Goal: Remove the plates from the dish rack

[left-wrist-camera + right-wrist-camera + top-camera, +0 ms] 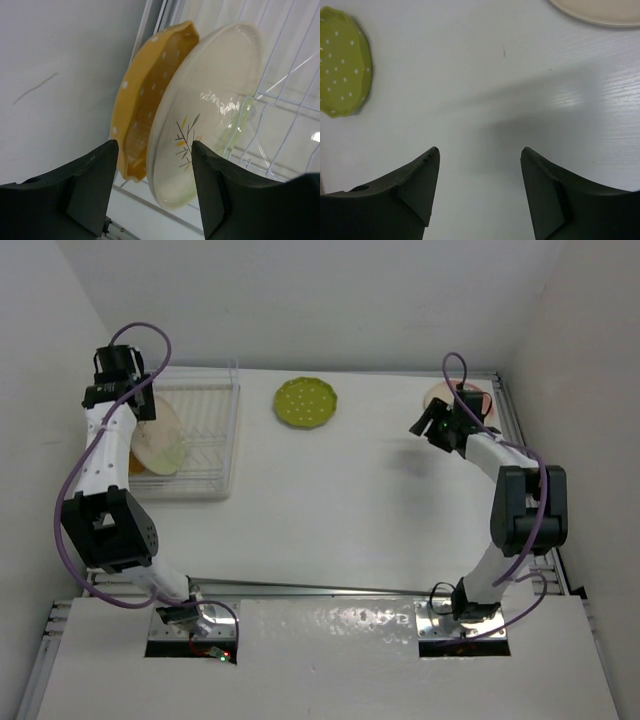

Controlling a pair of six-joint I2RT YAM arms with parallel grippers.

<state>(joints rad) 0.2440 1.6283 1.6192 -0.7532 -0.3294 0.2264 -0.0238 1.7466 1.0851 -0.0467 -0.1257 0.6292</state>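
Note:
The clear dish rack [215, 455] with its white wire rim stands at the far left. Two plates lean on edge in it: an orange-yellow dotted one [150, 95] and, against it, a cream one [220, 85] with a small twig pattern. My left gripper [140, 405] hangs over them, open; in the left wrist view, the lower rims of both plates lie between its fingers [92, 185]. A lime green dotted plate [306, 402] lies flat on the table. A pink plate [438, 395] lies at the far right, partly under my right gripper [422, 428], which is open and empty.
White walls close in on the left, back and right. The rack's wires [292, 100] run right of the cream plate. In the right wrist view the green plate [342, 62] is at upper left and the pink plate's cream rim [600, 12] at the top edge.

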